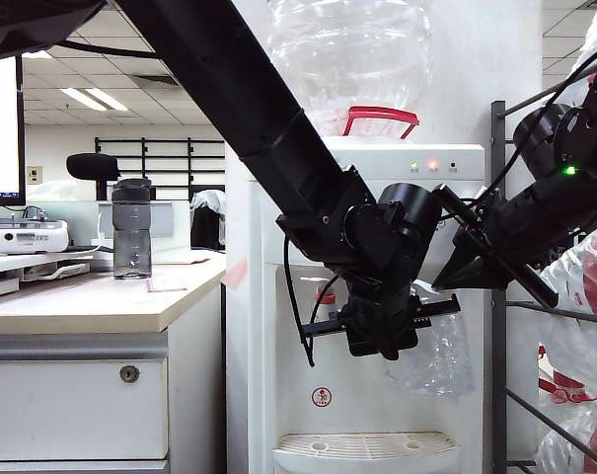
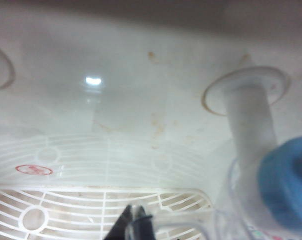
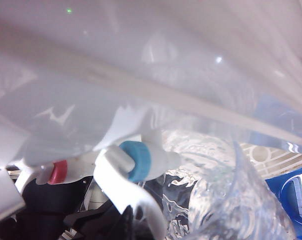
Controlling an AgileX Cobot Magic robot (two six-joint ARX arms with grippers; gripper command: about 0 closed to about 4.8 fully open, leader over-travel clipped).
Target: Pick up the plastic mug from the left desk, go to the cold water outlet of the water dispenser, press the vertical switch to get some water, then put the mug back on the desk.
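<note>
The left arm reaches across to the water dispenser [image 1: 268,326]. My left gripper [image 2: 134,226] [image 1: 382,344] is shut on the thin clear handle of the plastic mug [image 1: 438,351] [image 3: 215,200]. It holds the mug's rim [image 2: 229,200] under the cold water outlet [image 2: 285,187] [image 3: 136,161], the tap with the blue collar. My right gripper [image 3: 132,214] [image 1: 454,269] is shut, its dark tips right against the tap's white lever [image 3: 123,185]. The left desk [image 1: 81,306] stands to the left of the dispenser.
A smoky-grey bottle [image 1: 131,229] stands on the desk. The red-collared tap [image 3: 57,172] is beside the blue one. The white drip tray [image 2: 66,210] [image 1: 365,449] lies below the mug. A big clear water bottle [image 1: 347,59] tops the dispenser. A rack with spare bottles [image 1: 574,365] stands right.
</note>
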